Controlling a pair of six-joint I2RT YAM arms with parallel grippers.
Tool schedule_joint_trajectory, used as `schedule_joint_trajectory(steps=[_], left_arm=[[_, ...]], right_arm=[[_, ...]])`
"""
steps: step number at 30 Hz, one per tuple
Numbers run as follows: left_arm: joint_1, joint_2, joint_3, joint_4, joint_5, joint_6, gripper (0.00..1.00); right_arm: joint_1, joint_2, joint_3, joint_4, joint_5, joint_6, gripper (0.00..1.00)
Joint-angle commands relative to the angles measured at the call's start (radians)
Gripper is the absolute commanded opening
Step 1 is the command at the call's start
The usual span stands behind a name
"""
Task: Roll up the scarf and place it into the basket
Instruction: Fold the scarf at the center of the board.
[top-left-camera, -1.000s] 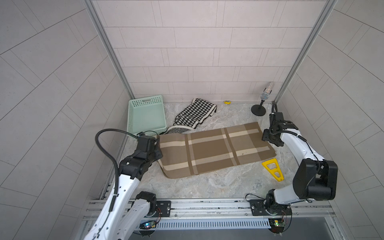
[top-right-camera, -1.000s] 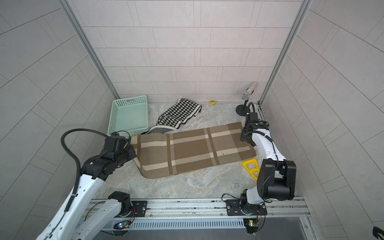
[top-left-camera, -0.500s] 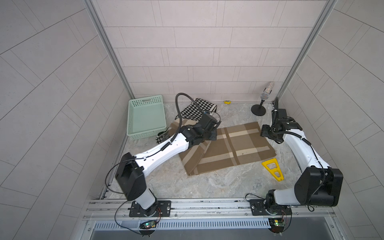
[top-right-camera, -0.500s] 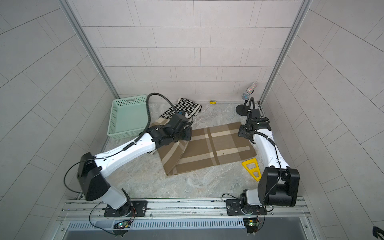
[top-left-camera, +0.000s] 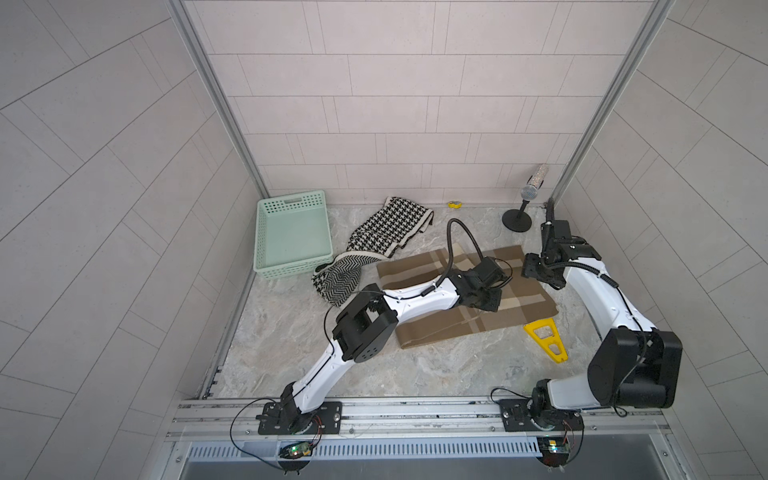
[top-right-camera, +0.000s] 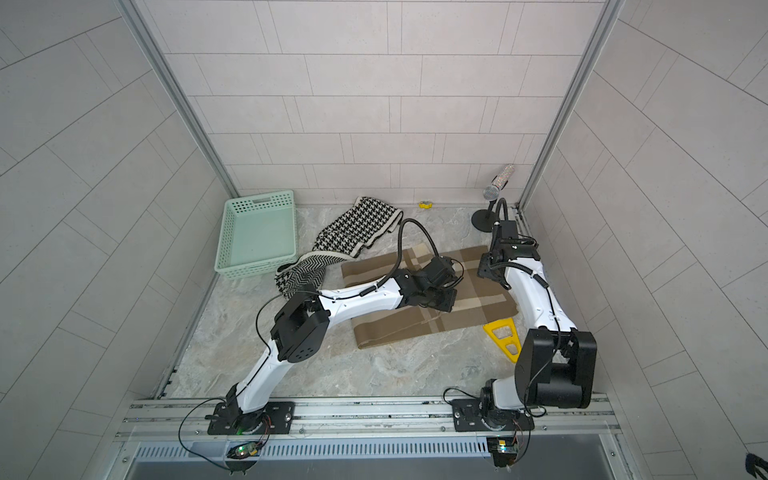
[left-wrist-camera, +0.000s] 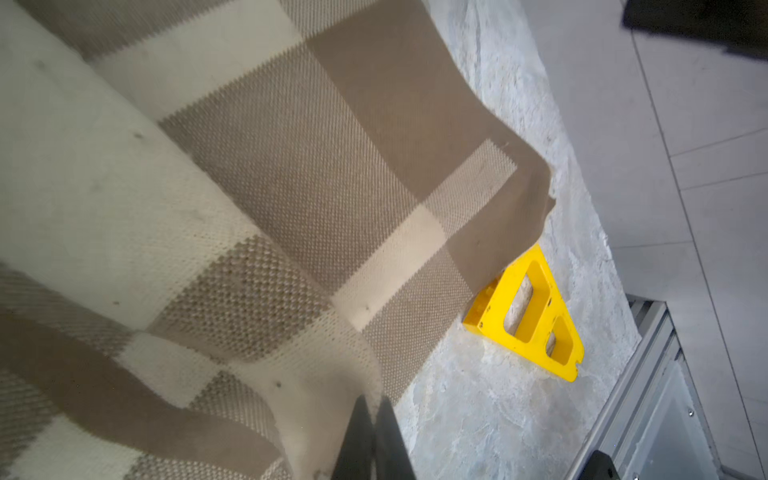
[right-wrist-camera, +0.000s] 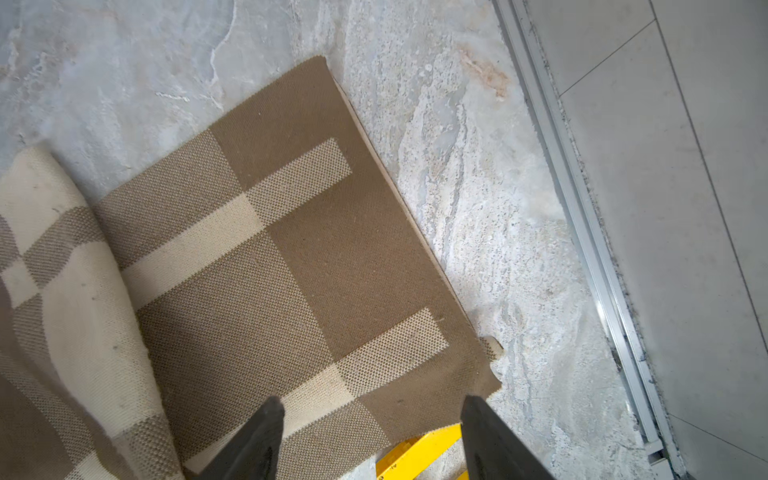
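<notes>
Scarf, the tan plaid one, lies on the floor well clear of the basket. Its basket-side end is already turned over onto its middle. To roll it well, I'd carry that fold low and square and tuck it tight so no cone forms, with the free end pinned. My left gripper is pinched tight on the folded edge. My right gripper stands wide and holds nothing, hovering over the end farthest from the basket, beside a yellow triangle.
</notes>
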Motion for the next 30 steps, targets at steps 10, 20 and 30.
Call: schedule_joint_trajectory(steps=[10,20,30], left_arm=[[0.066,-0.276,-0.507,0.211,0.006,-0.061,0.00],[0.191,-0.403,-0.747,0.245,0.006,-0.059,0.00],[0.425,-0.472,-0.882,0.215,-0.004,0.023,0.00]], right_arm=[[0.050,0.094,-0.077,0.029,-0.120,-0.019,0.54],[0.206,0.190,-0.145,0.087,-0.139,0.005,0.41],[0.427,0.201,-0.257,0.213,-0.246,0.194,0.37]])
